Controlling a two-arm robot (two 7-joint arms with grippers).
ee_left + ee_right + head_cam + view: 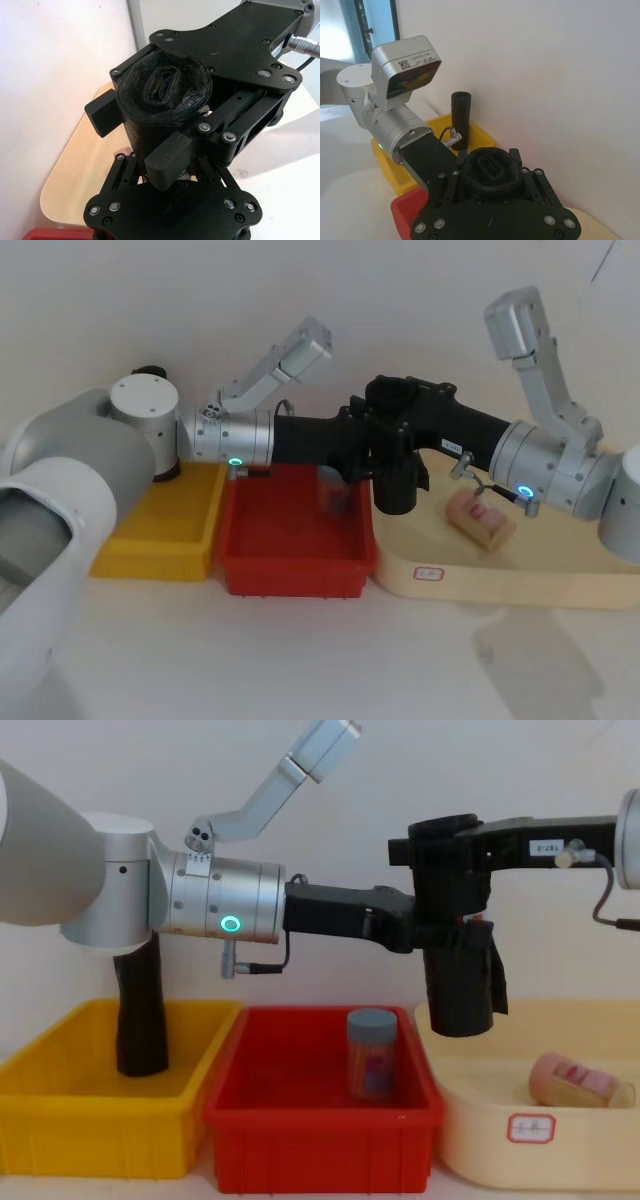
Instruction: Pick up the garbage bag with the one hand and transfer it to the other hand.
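Gripping garbage bag (458, 982) | left pincer (425, 932) clamped | right pincer (437, 840) clamped | midair

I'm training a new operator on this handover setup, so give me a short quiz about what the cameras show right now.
1. True or false: the left gripper and the right gripper both grip the garbage bag, which hangs in the air above the bins.
2. What stands in the red bin? A) a grey-lidded jar; B) a black roll; C) a pink packet.
3. Fill in: the slimmer black roll stands upright in the ___ bin.

Key: 1 true. 2 A. 3 yellow; it is the yellow bin on the robot's left.
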